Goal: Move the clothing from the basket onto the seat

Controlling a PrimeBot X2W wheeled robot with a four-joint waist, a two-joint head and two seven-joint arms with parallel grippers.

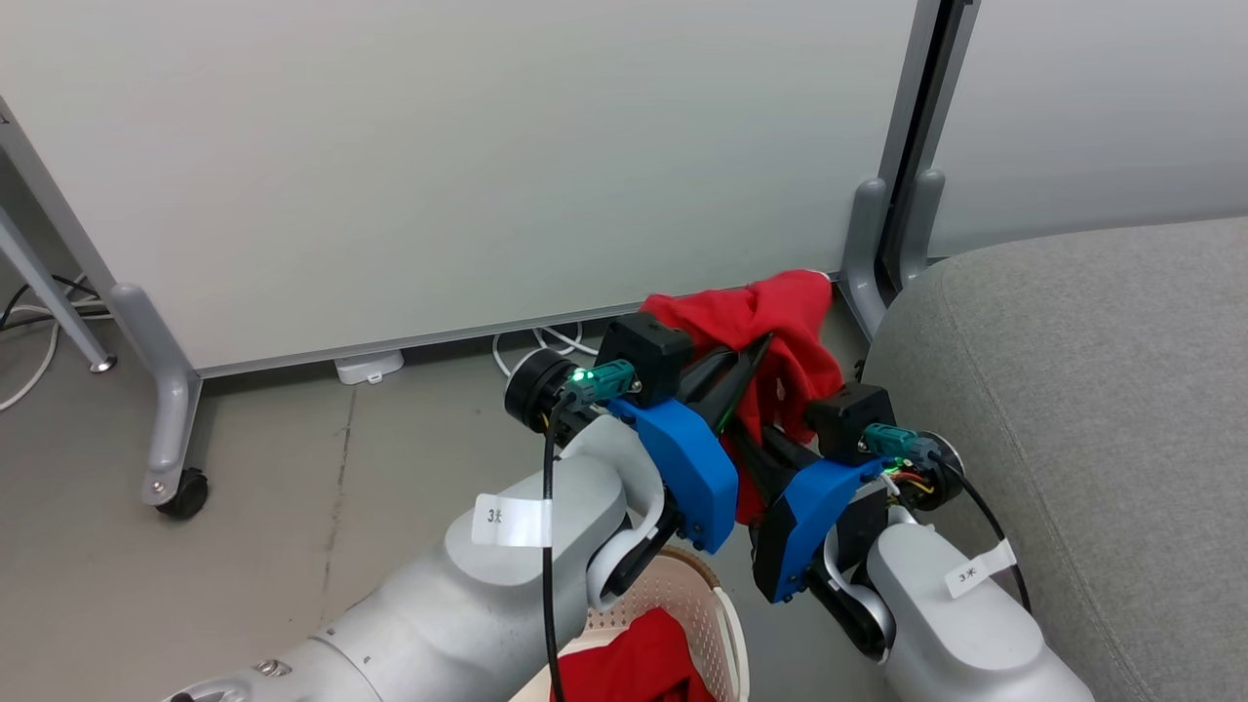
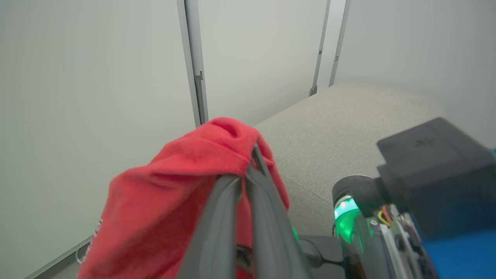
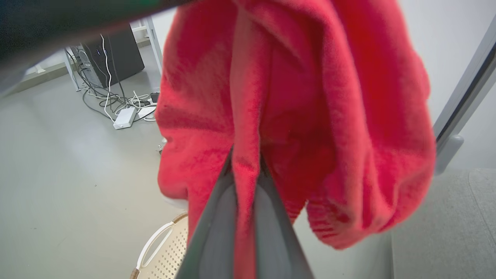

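Red garment point(image 1: 780, 322), pinched fast by left gripper point(image 2: 245, 170) and right gripper point(image 3: 247, 166), drapes at their twelve o'clock; basket point(image 1: 726, 606) lies at six o'clock, seat point(image 1: 1072, 390) at three o'clock.

One red garment point(image 1: 790, 322) hangs bunched in mid-air, just beside the rounded edge of the grey sofa point(image 1: 1092, 390); small white marks on it may be trim. A second red garment point(image 1: 639, 663) lies crumpled inside the cream perforated basket point(image 1: 726, 609), which stands near the sofa.
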